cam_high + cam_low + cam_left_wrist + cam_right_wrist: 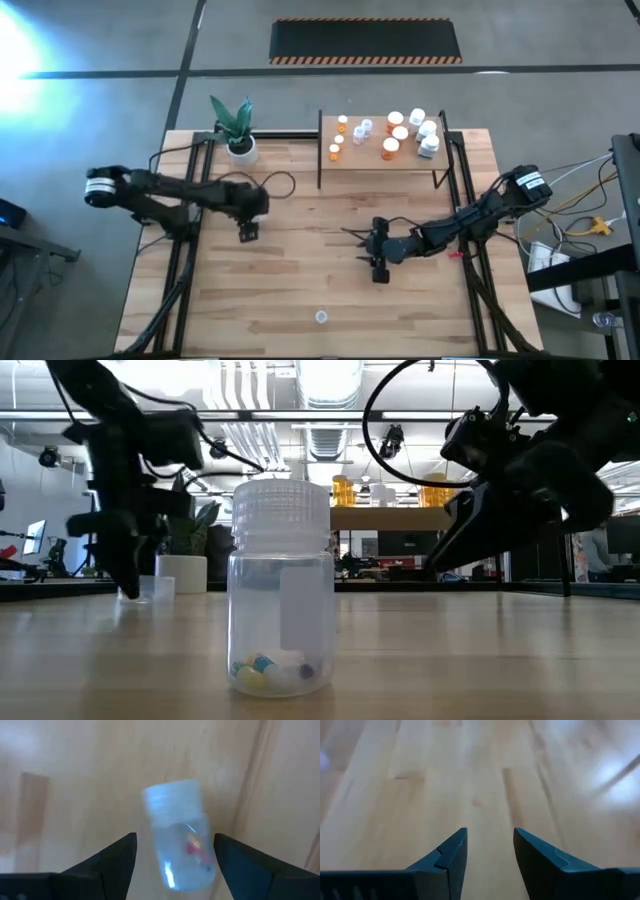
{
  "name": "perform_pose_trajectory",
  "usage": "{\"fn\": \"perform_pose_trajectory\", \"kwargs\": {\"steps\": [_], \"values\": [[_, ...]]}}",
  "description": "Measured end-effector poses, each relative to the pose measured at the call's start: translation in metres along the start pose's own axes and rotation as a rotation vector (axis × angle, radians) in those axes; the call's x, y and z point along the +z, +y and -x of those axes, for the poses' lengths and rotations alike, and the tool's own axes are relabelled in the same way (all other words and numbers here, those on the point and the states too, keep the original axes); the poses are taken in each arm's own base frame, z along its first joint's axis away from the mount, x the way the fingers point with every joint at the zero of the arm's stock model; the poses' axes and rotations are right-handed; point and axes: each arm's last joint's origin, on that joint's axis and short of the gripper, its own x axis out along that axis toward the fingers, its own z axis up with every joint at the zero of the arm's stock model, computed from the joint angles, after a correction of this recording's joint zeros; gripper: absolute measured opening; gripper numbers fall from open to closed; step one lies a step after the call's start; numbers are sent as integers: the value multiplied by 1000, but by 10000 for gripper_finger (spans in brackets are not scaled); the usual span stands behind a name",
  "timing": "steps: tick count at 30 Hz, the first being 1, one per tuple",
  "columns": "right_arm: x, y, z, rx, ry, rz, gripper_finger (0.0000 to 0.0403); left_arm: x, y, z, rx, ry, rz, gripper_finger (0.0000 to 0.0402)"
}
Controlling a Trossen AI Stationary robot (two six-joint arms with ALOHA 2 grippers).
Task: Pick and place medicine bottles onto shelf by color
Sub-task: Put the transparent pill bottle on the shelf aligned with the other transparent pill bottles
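Observation:
A small clear medicine bottle (pixel 182 847) with a white cap and reddish pills sits on the wooden table (pixel 300 280), left of centre. My left gripper (pixel 175 840) hovers over it, pointing steeply down and open, one finger on each side; I see no touch. It also shows in the high view as my left gripper (pixel 247 233). My right gripper (pixel 490 837) is open over bare wood right of centre, nothing between its fingers. Another clear bottle (pixel 280 590) with coloured pills stands upright on its base near the front edge. Several orange and white bottles (pixel 395 135) stand on the shelf (pixel 370 165).
A white plant pot (pixel 241 148) with a green plant stands at the back, left of the shelf. Thin black posts (pixel 320 150) frame the shelf. Bare wood lies between the two grippers and toward the front edge around the lone clear bottle (pixel 321 317).

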Motion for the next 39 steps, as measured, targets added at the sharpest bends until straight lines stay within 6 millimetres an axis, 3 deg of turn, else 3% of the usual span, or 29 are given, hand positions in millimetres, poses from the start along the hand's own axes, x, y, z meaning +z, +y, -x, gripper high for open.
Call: {"fn": "perform_pose_trajectory", "kwargs": {"steps": [6,14,16,22,28,31,35,39], "values": [[-3,5,1,65,29,-40,141,6,9,-11,-61,48,-40,230],[-8,14,1,92,42,-16,129,7,-4,-12,-92,54,-43,124],[-7,16,2,89,33,-26,128,10,-9,-9,-119,5,-22,115],[2,12,9,54,-18,-58,150,33,-30,2,-220,-342,-7,115],[27,-5,26,-31,-155,-59,196,69,-44,8,-297,-761,1,126],[43,-12,36,-149,-307,-41,209,85,-51,6,-311,-946,-30,128],[63,-11,45,-156,-518,-34,211,100,-58,-5,-293,-1120,-81,130],[69,-14,41,-169,-561,-56,215,113,-61,-10,-281,-1260,-94,130]]}}
